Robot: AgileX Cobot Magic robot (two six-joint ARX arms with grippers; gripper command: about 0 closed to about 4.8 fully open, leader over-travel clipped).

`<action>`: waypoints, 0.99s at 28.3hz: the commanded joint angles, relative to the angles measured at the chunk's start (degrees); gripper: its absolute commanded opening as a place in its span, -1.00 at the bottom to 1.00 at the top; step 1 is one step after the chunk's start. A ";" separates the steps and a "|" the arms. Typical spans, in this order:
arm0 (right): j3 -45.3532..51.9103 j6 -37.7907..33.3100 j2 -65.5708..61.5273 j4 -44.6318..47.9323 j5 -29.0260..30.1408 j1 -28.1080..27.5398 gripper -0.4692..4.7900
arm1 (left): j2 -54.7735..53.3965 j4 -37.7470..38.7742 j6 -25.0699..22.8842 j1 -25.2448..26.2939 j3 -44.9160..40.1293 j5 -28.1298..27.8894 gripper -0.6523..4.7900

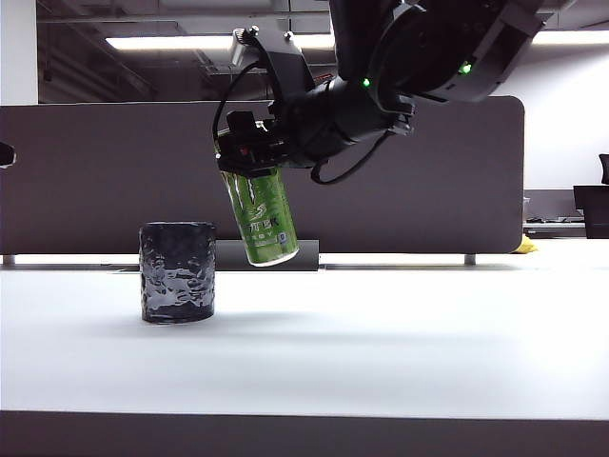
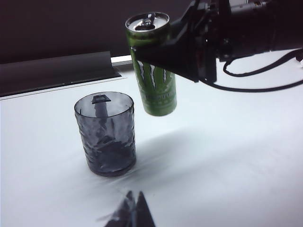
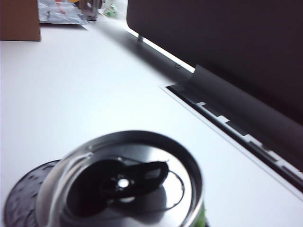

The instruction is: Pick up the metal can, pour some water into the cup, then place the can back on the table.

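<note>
The metal can (image 1: 259, 219) is bright green with a silver top and hangs in the air, tilted, just right of the cup (image 1: 177, 271). My right gripper (image 1: 249, 152) is shut on the can's upper part, coming in from the right. The cup is a dark, bumpy tumbler standing upright on the white table (image 1: 381, 333). In the left wrist view the can (image 2: 156, 80) is beside and above the cup (image 2: 106, 135), its bottom clear of the table. The right wrist view looks down on the can's open top (image 3: 128, 184), with the cup's rim (image 3: 23, 194) beside it. My left gripper (image 2: 135, 198) is shut and holds nothing, higher than the cup's rim and well off to its left.
A dark grey partition panel (image 1: 114, 181) runs along the back of the table. A slotted cable channel (image 3: 227, 113) lies at its foot. A brown cardboard box (image 3: 19, 19) stands far off at one corner.
</note>
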State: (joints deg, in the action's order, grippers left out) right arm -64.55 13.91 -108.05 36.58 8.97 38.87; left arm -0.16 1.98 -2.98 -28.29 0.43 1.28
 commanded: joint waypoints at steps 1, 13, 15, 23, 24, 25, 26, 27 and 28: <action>-1.46 3.26 0.76 0.96 -2.23 0.85 0.08 | -0.07 -0.77 0.00 0.07 0.07 0.00 -0.78; -2.14 6.05 0.76 -0.24 -4.66 1.99 0.08 | -0.07 -0.79 0.00 0.07 0.07 0.00 -0.78; -2.14 7.37 0.76 -0.35 -5.84 2.34 0.08 | -0.07 -0.79 0.00 0.07 0.07 0.00 -0.78; -2.14 8.70 0.76 0.22 -6.51 2.62 0.08 | -0.07 -0.79 0.00 0.07 0.07 0.02 -0.78; -2.14 8.70 0.76 0.46 -6.51 2.62 0.08 | -0.07 -0.79 0.00 0.07 0.07 0.00 -0.78; -2.14 8.72 0.76 0.63 -6.51 2.60 0.08 | -0.07 -0.79 0.00 0.07 0.07 0.00 -0.78; -2.14 8.85 0.76 0.90 -6.54 2.60 0.08 | -0.07 -0.79 0.00 0.07 0.07 0.00 -0.78; -2.14 8.87 0.76 1.05 -6.54 2.60 0.08 | -0.07 -0.77 0.00 0.07 0.07 0.00 -0.78; -2.14 8.87 0.76 1.27 -6.56 2.60 0.08 | -0.07 -0.79 0.00 0.07 0.07 0.00 -0.78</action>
State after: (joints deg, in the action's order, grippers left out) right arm -66.11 22.28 -108.05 33.82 2.57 41.36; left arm -0.16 1.98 -2.98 -28.29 0.43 1.28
